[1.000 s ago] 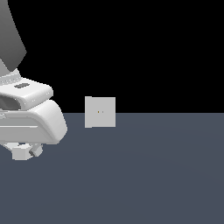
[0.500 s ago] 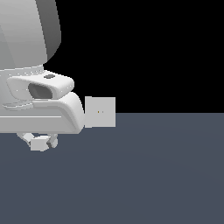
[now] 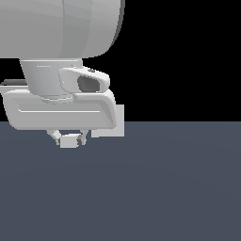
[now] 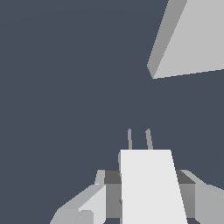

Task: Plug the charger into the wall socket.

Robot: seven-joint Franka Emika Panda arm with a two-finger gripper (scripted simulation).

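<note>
Gripper point(image 4: 144, 199): fingers clamped on the charger point(image 4: 151, 186), one either side; two prongs project toward twelve o'clock, clear of the floor point(image 3: 164, 188).

Wall socket point(image 4: 192, 39): upright plate, apart from the prongs, toward one o'clock. In the exterior view its plate point(image 3: 117, 123) is partly hidden behind the hand.

Handling note, as judgement: square the prongs to the plate's face and centre them before advancing; a skewed approach would likely jam.

Charger point(image 4: 151, 186) plain white-grey with two thin mid-grey prongs point(image 4: 139, 139); wall socket point(image 4: 192, 37) uniform pale grey, its edge a shade darker; gripper point(image 3: 69, 137) light grey with darker grey inner faces; floor point(image 3: 164, 188) flat slate blue-grey; backdrop point(image 3: 188, 56), upper right of the exterior view, solid black.
</note>
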